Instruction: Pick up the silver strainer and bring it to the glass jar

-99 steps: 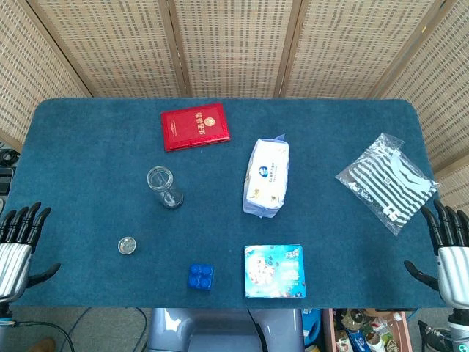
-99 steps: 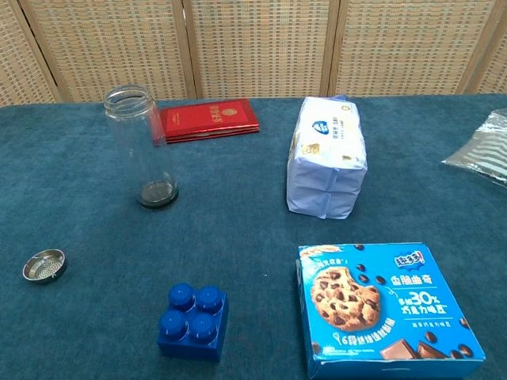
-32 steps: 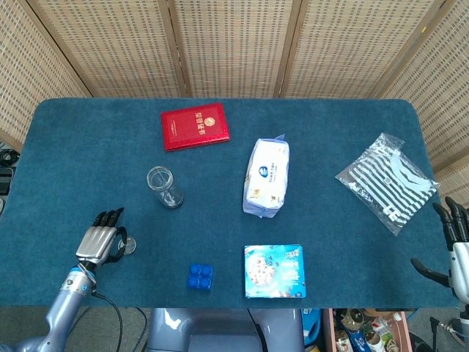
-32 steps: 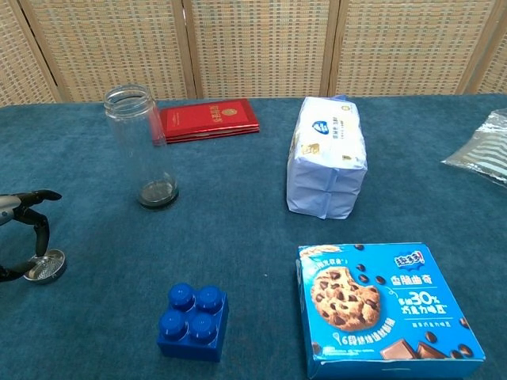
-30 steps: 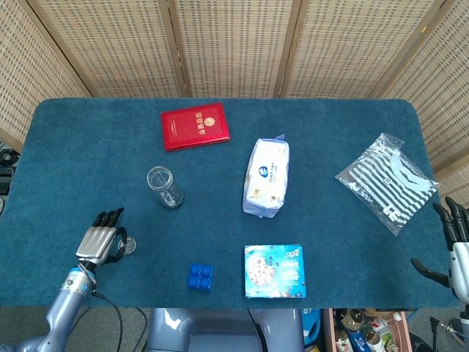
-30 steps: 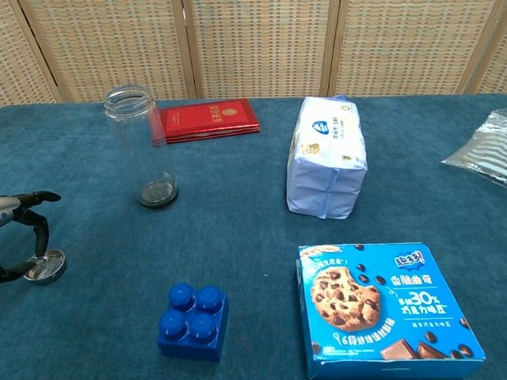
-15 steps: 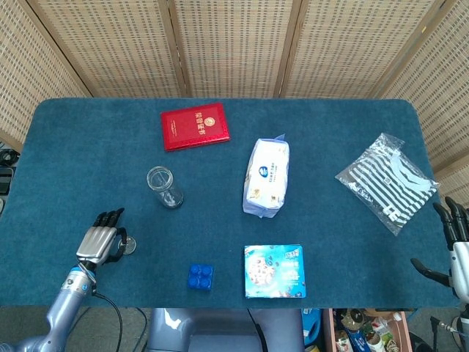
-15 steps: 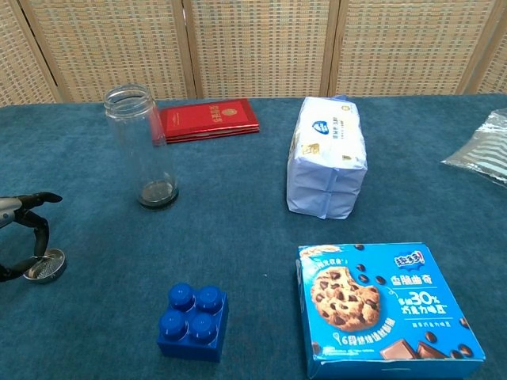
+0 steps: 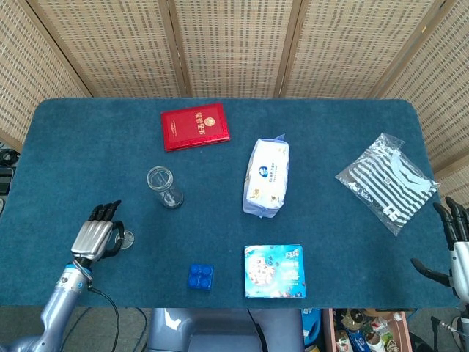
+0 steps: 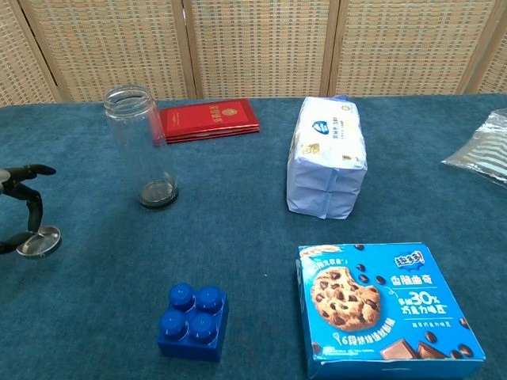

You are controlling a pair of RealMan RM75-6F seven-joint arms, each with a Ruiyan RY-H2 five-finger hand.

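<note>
Woven cane screens (image 9: 234, 44) close off the far side of the room, and in front of them stands a table covered in dark teal cloth (image 9: 330, 125).

At the near left, the robot's left hand (image 9: 94, 237) has the silver strainer (image 10: 38, 242) pinched between its thumb and a dark finger; the other fingers (image 9: 105, 211) reach out toward the far side. From the chest view the strainer looks tilted, and it seems to sit just off the cloth (though I cannot be sure of the gap). From the head view only its right edge peeks out beside the hand.

The glass jar (image 10: 142, 146) stands upright, a little farther back and to the right of the strainer, apart from it, its mouth open.

Behind the jar lies a red booklet (image 9: 194, 126), flat on the cloth. Toward the middle a white and blue wrapped pack (image 9: 266, 177) lies lengthwise. Nearer the front edge sit a blue toy brick (image 10: 192, 323) and, to its right, a blue cookie box (image 10: 382, 312). Far off on the right is a striped garment in a clear bag (image 9: 388, 180).

The right hand (image 9: 456, 249) hovers by the near right corner of the table, fingers apart, holding nothing.
</note>
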